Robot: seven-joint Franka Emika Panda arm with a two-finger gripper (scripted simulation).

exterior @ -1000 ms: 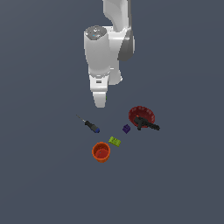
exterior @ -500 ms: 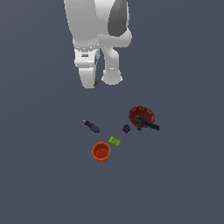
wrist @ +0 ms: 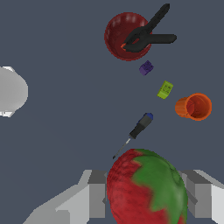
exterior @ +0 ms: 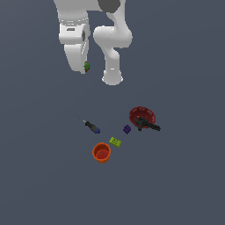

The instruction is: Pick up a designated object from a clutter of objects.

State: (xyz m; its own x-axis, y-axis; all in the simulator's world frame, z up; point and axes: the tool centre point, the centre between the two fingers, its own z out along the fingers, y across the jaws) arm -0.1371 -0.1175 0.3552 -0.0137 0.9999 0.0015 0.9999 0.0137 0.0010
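Gripper: my gripper (wrist: 146, 197) is clenching the red-green apple (wrist: 146, 187), one finger (wrist: 97, 194) pressing each side of it.
Apple: it is sitting right between my fingers, raised high off the floor, well apart from everything below; in the exterior view it is showing as a small red-green spot (exterior: 86, 66) at my fingertips.
Screwdriver: the screwdriver (wrist: 136, 132) is lying on the floor, the nearest item beneath me.
Brick: the green brick (wrist: 165, 89) is lying beyond the screwdriver.
Cup: the orange cup (wrist: 194, 106) is resting just beside the brick.
Purple cube: it (wrist: 146, 68) is sitting past the brick.
Bowl: the dark red bowl (wrist: 119, 41) is lying farthest from me.
Tool: the black tool (wrist: 148, 36) is lying across the bowl.
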